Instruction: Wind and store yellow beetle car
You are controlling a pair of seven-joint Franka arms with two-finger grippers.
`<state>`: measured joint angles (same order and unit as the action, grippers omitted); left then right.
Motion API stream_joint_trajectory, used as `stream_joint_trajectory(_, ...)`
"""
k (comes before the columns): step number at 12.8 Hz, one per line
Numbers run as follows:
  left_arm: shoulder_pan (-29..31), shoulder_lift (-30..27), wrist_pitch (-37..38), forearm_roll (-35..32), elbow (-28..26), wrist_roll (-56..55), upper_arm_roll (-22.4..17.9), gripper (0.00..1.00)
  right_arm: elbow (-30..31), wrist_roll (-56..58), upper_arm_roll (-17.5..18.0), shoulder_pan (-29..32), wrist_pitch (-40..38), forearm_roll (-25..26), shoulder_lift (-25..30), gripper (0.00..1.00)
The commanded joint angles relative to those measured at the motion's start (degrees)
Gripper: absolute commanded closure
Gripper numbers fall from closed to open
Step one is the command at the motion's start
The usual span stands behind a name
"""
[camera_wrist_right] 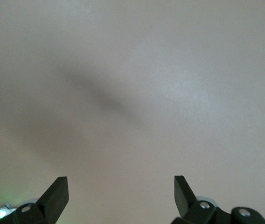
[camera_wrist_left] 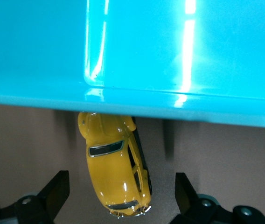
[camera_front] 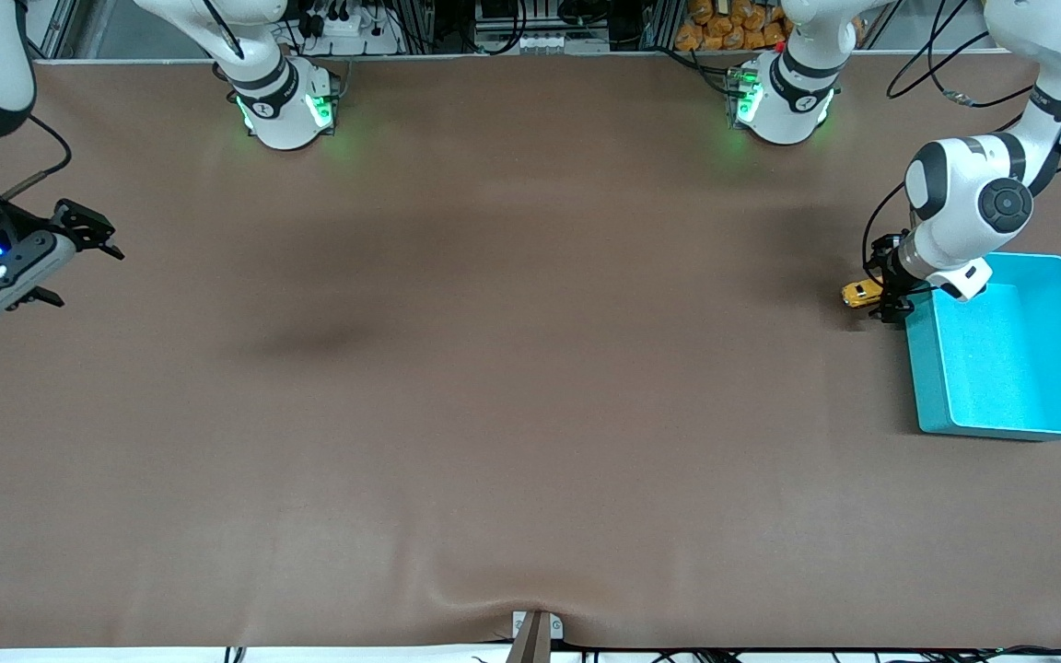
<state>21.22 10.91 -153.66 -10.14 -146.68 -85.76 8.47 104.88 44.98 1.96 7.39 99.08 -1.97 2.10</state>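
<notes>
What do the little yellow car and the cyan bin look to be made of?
Yellow beetle car: glossy painted body, perhaps die-cast metal or hard plastic; sharp highlights, silvery bumper trim. Cyan bin: likely smooth moulded plastic; uniform colour, rounded corners, streaky light reflections on its wall.

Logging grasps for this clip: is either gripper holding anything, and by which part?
Nothing is held. The left gripper is open, its fingers apart from the car between them beside the bin. The right gripper waits open.
</notes>
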Motion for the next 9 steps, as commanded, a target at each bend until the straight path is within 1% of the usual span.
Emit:
stream_joint_trajectory(1, 1.37, 0.51, -1.73, -3.3, -0.45, -1.07, 0.23, 0.16, 1.82, -7.16, -0.2, -0.53, -1.34, -0.76, 3.7, 0.0)
stream_joint_trajectory(3, 1.72, 0.43, -1.73, -4.36, -0.37, -1.07, 0.23, 0.35, 1.39, -13.39, -0.12, -0.62, -2.22, -0.76, 5.37, 0.0)
stream_joint_trajectory(4, 1.81, 0.43, -1.73, -4.36, -0.37, -1.07, 0.23, 0.47, 1.12, -16.29, 0.23, -0.79, -2.57, -0.67, 5.63, 0.0)
stream_joint_trajectory(5, 1.81, 0.43, -1.73, -4.36, -0.37, -1.07, 0.23, 0.62, 0.86, -18.41, 0.24, -0.88, -2.84, -0.67, 6.07, 0.0)
stream_joint_trajectory(6, 1.72, 0.43, -1.73, -4.36, -0.37, -1.07, 0.32, 0.7, 0.42, -20.17, 0.15, -0.88, -3.19, -0.67, 6.42, 0.0)
stream_joint_trajectory(8, 1.72, 0.08, -1.64, -4.36, -0.28, -0.98, 0.32, 0.8, -0.2, -24.82, 0.15, -0.88, -4.07, -0.58, 6.43, 0.0)
stream_joint_trajectory(9, 1.64, -0.36, -1.38, -4.36, -0.19, -0.64, 0.32, 0.81, -0.81, -28.5, 0.23, -0.88, -4.68, -0.5, 6.43, 0.0)
